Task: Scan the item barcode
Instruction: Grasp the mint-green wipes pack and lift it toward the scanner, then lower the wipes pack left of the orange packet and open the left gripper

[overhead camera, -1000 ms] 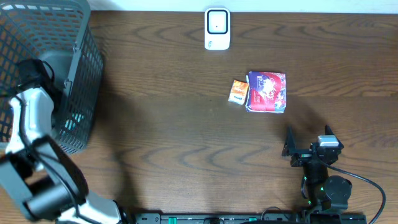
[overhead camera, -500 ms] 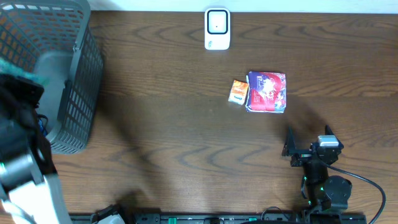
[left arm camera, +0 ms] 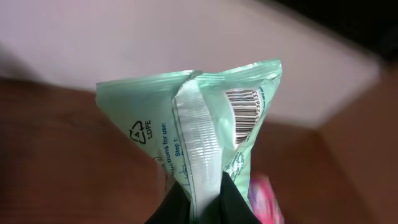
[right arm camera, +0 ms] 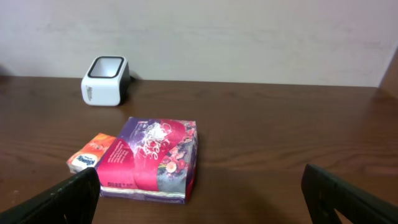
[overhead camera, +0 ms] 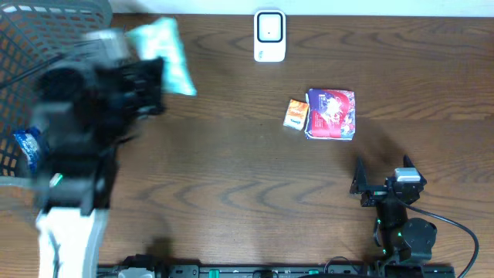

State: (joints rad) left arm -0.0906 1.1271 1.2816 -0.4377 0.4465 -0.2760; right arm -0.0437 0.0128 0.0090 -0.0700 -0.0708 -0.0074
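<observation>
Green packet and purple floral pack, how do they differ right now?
The green packet is raised in the left hand; the purple floral pack lies flat on the table. The green packet is a soft pouch showing its barcode; the purple floral pack is boxy, no barcode visible. Both are packaged goods.

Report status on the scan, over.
Left gripper shut on green packet, barcode facing wrist camera. Right gripper open, parked. Nothing between packet and scanner; purple box off to the side.

left gripper tight, right gripper wide
</observation>
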